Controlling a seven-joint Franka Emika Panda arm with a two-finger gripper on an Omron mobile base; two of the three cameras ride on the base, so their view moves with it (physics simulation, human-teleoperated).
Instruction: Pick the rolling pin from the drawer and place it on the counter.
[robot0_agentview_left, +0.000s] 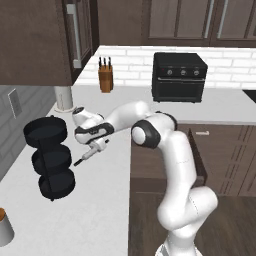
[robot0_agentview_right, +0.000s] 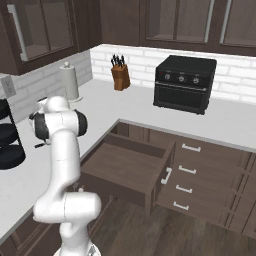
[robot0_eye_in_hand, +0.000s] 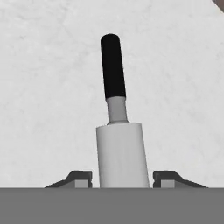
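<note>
The rolling pin (robot0_eye_in_hand: 120, 153) is sitting between the two fingertips (robot0_eye_in_hand: 78, 179) of the gripper (robot0_eye_in_hand: 120, 180), with its dark handle sticking out past them. A little space is showing on each side of the pin, so I cannot tell if the gripper is squeezing it. The pin (robot0_agentview_left: 91, 152) is lying just under the gripper (robot0_agentview_left: 94, 145), on the white counter (robot0_agentview_left: 100, 200). The black tiered rack (robot0_agentview_left: 49, 160) is standing near it. The open drawer (robot0_agentview_right: 127, 167) is well apart, behind the arm.

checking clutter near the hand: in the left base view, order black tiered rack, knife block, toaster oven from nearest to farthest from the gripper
1. Black tiered rack, just left of the gripper, on the counter.
2. Knife block, back by the wall.
3. Toaster oven, far back right.
</note>
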